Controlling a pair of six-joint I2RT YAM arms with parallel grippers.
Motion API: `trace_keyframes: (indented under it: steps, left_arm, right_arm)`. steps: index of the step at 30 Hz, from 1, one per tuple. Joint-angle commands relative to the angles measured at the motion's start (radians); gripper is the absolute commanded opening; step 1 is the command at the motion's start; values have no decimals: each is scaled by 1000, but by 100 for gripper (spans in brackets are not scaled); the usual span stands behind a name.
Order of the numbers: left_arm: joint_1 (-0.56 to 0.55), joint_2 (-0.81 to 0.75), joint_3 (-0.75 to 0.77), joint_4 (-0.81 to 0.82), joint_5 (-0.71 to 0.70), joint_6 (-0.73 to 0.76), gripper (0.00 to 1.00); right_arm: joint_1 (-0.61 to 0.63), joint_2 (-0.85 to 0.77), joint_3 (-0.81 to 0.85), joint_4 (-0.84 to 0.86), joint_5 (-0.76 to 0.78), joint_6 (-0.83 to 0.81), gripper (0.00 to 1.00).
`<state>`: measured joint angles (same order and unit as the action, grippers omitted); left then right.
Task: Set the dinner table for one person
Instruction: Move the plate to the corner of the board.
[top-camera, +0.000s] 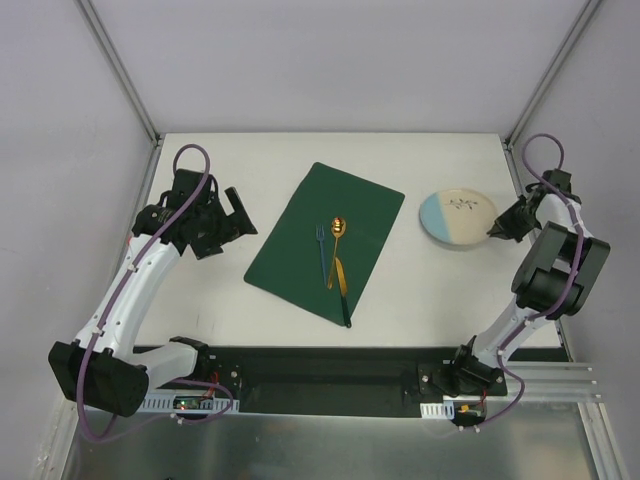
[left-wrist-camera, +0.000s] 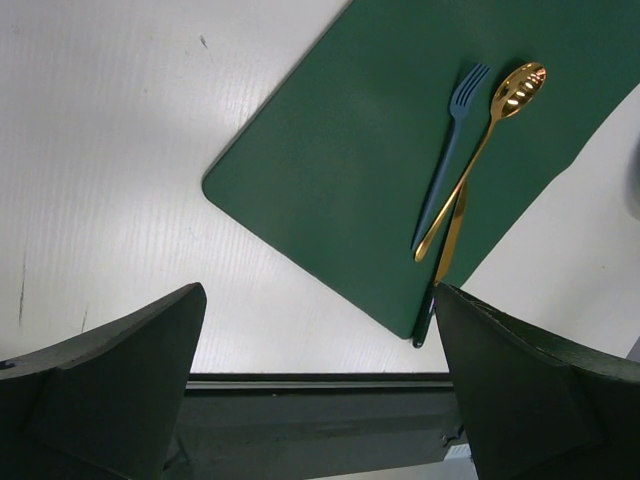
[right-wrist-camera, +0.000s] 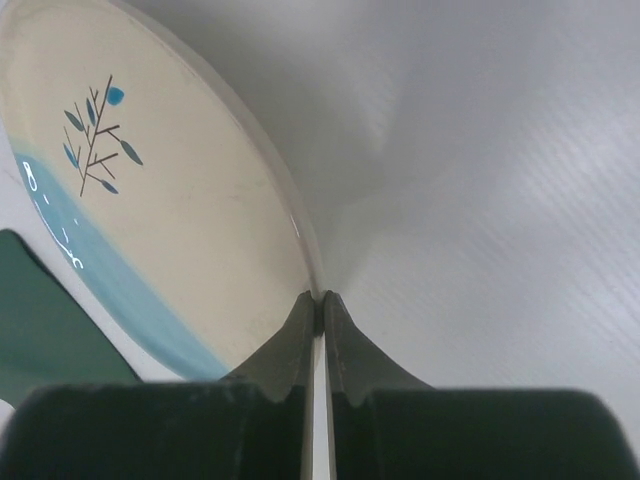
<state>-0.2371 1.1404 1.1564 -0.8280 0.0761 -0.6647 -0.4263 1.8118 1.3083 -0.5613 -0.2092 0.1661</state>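
The white dinner table (top-camera: 210, 290) carries a dark green placemat (top-camera: 355, 205) lying askew at the middle. On it lie a blue fork (top-camera: 321, 248), a gold spoon (top-camera: 337, 240) and a gold knife with a dark handle (top-camera: 342, 290), close together; all three show in the left wrist view: fork (left-wrist-camera: 455, 150), spoon (left-wrist-camera: 490, 130), knife (left-wrist-camera: 445, 260). A cream and light blue plate (top-camera: 458, 217) sits right of the mat. My right gripper (top-camera: 497, 228) is shut on the plate's right rim (right-wrist-camera: 300, 225). My left gripper (top-camera: 235, 215) is open and empty, above the table left of the mat.
Grey walls and metal posts enclose the table at the back and sides. A black rail (left-wrist-camera: 320, 385) runs along the near edge. A corner of the placemat (right-wrist-camera: 40, 320) shows past the plate in the right wrist view.
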Motion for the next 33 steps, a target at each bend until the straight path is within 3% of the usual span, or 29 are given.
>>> trace_keyframes:
  steps: [1,12,16,31,32,33]
  left_arm:
    - [-11,-18,-6,0,25,10,99]
    - [-11,4,-4,1,33,5,99]
    - [-11,12,0,1,34,8,99]
    - [-13,28,6,1,56,19,99]
    - [-13,27,6,3,56,19,99]
    - [-11,28,5,1,57,19,99]
  right_arm:
    - [-51,1,52,5,13,-5,1]
    - [-91,9,40,-28,91,-4,1]
    - [-107,6,39,-55,183,13,1]
    - [-124,66,72,-112,231,-2,1]
    - [-124,67,69,-114,229,-2,4]
    - [-124,66,69,-112,231,-2,15]
